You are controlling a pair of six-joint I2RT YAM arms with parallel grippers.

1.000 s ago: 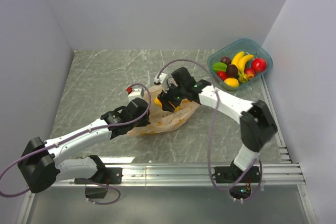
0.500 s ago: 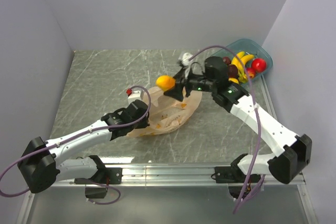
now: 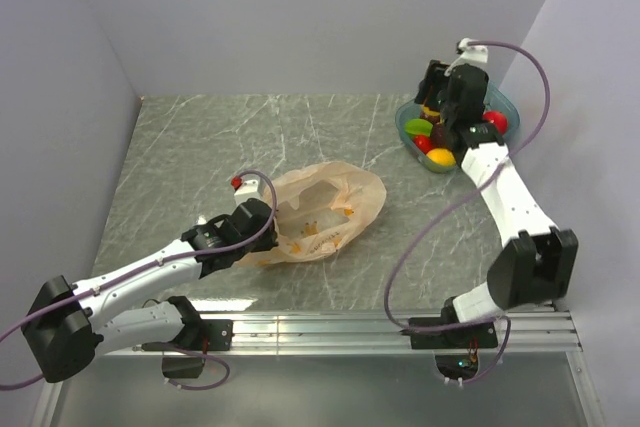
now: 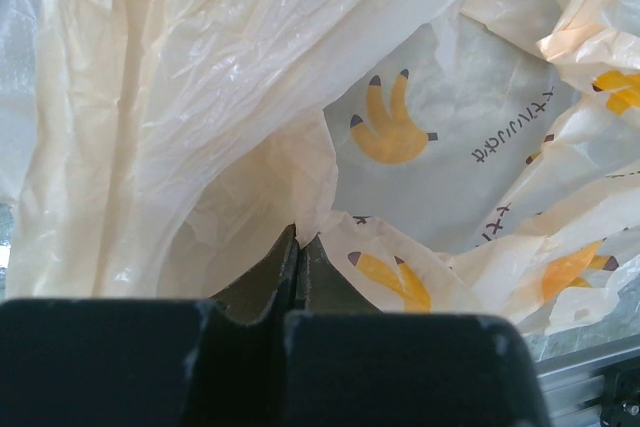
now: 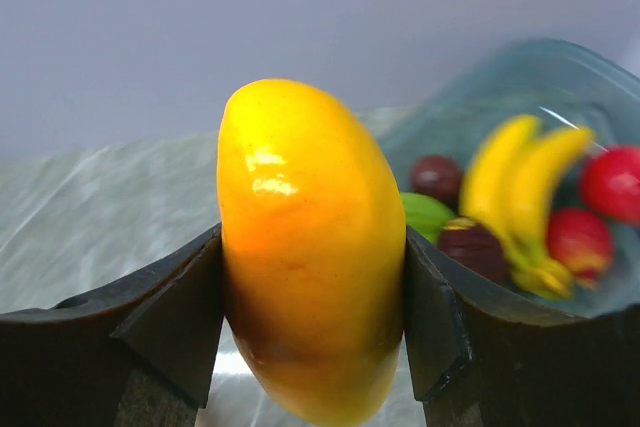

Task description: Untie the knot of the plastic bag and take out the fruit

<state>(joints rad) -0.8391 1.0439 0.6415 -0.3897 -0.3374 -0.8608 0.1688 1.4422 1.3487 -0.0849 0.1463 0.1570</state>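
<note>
right claw [image 5: 312, 297] is squeezing a yellow mango [image 5: 305, 197] up by the teal tub [image 3: 507, 104], left claw [image 4: 298, 252] pinched tight on the plastic bag [image 3: 335, 192]

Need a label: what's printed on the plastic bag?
Yellow-orange bananas on the plastic bag; left wrist view best.

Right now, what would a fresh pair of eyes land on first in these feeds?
The yellow-orange fruit clamped in the right gripper fills the right wrist view, held over the teal tub of fruit at the far right of the table. Mid-table, the plastic bag lies slack and crumpled, its near-left edge pinched by the left gripper, whose jaws are shut.
</note>
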